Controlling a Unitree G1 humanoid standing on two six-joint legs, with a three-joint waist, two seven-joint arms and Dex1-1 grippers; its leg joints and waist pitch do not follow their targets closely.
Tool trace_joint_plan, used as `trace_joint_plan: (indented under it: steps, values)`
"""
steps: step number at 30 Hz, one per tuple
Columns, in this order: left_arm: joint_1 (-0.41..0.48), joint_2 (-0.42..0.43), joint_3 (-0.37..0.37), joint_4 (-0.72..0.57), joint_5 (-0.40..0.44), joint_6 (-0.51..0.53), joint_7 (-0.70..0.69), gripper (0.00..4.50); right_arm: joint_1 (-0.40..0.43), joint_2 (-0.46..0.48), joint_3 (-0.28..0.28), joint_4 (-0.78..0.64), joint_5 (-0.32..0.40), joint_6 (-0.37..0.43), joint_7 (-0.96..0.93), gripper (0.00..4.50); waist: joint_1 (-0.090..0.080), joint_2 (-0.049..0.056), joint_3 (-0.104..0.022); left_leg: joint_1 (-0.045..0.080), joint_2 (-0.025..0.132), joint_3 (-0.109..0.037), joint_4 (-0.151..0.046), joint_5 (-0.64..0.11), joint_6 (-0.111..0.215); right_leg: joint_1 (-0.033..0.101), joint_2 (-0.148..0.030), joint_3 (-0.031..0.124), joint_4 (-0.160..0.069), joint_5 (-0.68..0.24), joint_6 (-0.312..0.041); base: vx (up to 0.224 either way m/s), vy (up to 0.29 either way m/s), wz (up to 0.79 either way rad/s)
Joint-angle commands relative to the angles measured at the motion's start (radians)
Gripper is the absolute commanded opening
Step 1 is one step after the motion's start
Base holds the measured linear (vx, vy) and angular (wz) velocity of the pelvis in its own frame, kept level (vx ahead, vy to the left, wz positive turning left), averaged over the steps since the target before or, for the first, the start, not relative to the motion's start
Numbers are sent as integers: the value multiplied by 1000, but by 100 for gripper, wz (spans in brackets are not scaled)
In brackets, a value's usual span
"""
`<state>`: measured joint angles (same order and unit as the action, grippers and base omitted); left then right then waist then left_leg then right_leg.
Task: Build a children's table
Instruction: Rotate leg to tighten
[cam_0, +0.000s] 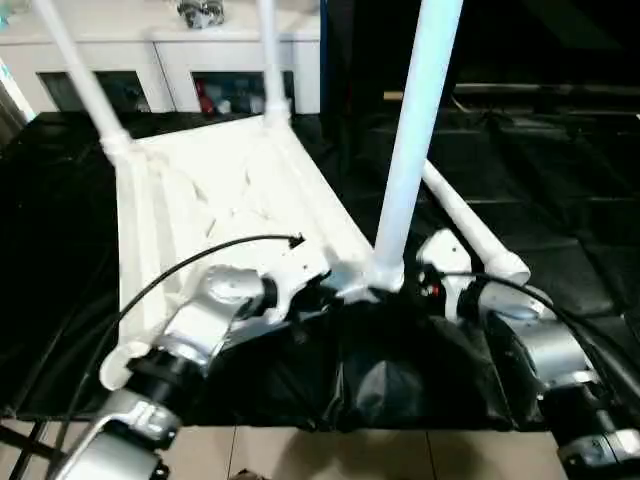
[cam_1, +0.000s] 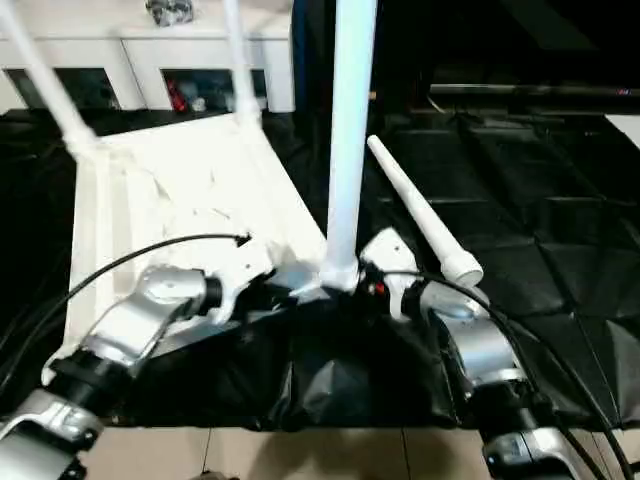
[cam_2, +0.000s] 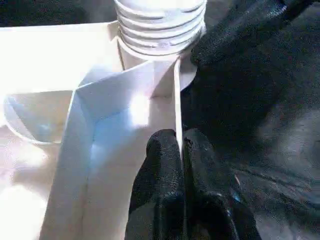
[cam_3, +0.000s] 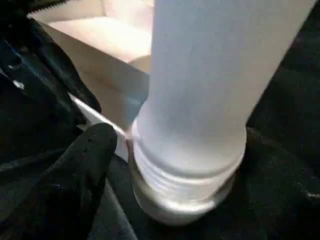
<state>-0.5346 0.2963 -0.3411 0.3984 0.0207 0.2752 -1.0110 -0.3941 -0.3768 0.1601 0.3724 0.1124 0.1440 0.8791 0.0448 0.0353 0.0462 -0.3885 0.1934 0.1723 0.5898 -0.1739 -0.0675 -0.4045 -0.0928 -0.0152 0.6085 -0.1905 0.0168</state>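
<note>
1. Left gripper (cam_2: 181, 165): fingers pinched shut on the thin side wall of the white ribbed plastic tabletop (cam_0: 200, 190), lying upside down on the black-covered work table (cam_0: 560, 180)
2. Near-corner white tubular leg (cam_0: 410, 150): upright in its socket, between both grippers, three now standing
3. Right gripper (cam_3: 107, 142): spread wide, one finger (cam_3: 85, 165) beside the threaded base, nothing held
4. Fourth white tubular leg (cam_0: 475, 235): lying loose, long axis slanting away, nearest the right arm

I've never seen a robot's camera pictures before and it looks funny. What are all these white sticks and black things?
A robot is building a small table. Two pictures come from its head, looking down over its silver arms; two come from cameras on its wrists. The white tabletop lies upside down on a black cloth. Three legs stand in its corners; the nearest leg is right between the arms. A spare leg lies on the cloth. The left gripper pinches the tabletop's thin edge. The right gripper is beside the nearest leg.
</note>
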Motion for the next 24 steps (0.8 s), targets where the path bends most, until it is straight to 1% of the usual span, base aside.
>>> trace_joint_plan:
  steps: [1,2,3,4,5,6,7,9,11,14,16,20,24]
  values:
    - [-3,3,-32,-60,-38,-40,-80,0,-4,-11,13,-22,6,-5,31,401,-1,-10,-62,15,21,2,-71,-233,56,43,-25,13,-73,-159,-237,0,0,0]
    - [-3,4,-32,-60,-38,-40,-81,0,-4,-11,14,-22,6,-5,32,401,-2,-10,-62,15,21,3,-71,-234,56,42,-24,13,-73,-154,-239,0,0,0]
    - [-3,8,-36,-62,-35,-38,-88,0,-5,-13,17,-22,4,-6,35,401,0,-11,-63,18,21,4,-69,-229,57,41,-23,14,-72,-141,-242,0,0,0]
    - [-2,11,-38,-62,-32,-36,-91,0,-7,-12,20,-20,2,-7,36,401,5,-9,-63,18,22,4,-69,-217,58,42,-24,14,-70,-127,-244,0,0,0]
    - [-2,16,-40,-62,-29,-30,-97,0,-6,-15,23,-23,2,-3,40,401,6,-10,-64,18,22,4,-69,-211,58,43,-23,14,-69,-120,-244,0,0,0]
    - [-2,17,-41,-62,-28,-28,-99,0,-6,-16,24,-24,2,-2,42,401,8,-9,-63,18,22,4,-69,-212,57,43,-24,14,-69,-118,-244,0,0,0]
    - [-2,21,-41,-60,-27,-31,-102,0,-5,-20,27,-30,0,6,49,386,9,-10,-63,17,21,5,-69,-212,56,44,-24,14,-68,-118,-244,0,0,0]
    - [-2,23,-41,-58,-25,-36,-103,0,-4,-25,31,-33,-5,10,55,386,9,-11,-63,17,20,4,-69,-213,54,45,-24,14,-69,-123,-241,0,0,0]
    - [-2,25,-39,-56,-24,-40,-106,0,-3,-28,35,-36,-6,18,64,358,9,-11,-63,17,20,4,-68,-209,54,46,-24,14,-68,-121,-239,0,0,0]
    - [-1,32,-40,-56,-27,-42,-114,0,-2,-29,36,-37,-5,22,74,338,9,-11,-64,16,20,4,-67,-200,57,46,-24,14,-67,-109,-240,0,0,0]
    - [0,33,-40,-55,-27,-42,-116,0,-1,-29,35,-39,-4,23,75,315,9,-11,-65,16,20,4,-66,-193,59,46,-24,13,-66,-102,-244,0,0,0]
    - [0,33,-42,-51,-27,-42,-117,0,0,-26,33,-40,8,31,80,284,9,-11,-65,16,19,5,-65,-193,60,47,-24,13,-66,-98,-247,0,0,0]
    - [2,32,-44,-47,-25,-42,-113,0,7,-9,20,-38,32,46,81,276,10,-11,-65,17,20,5,-65,-193,60,47,-24,13,-65,-99,-248,0,0,0]
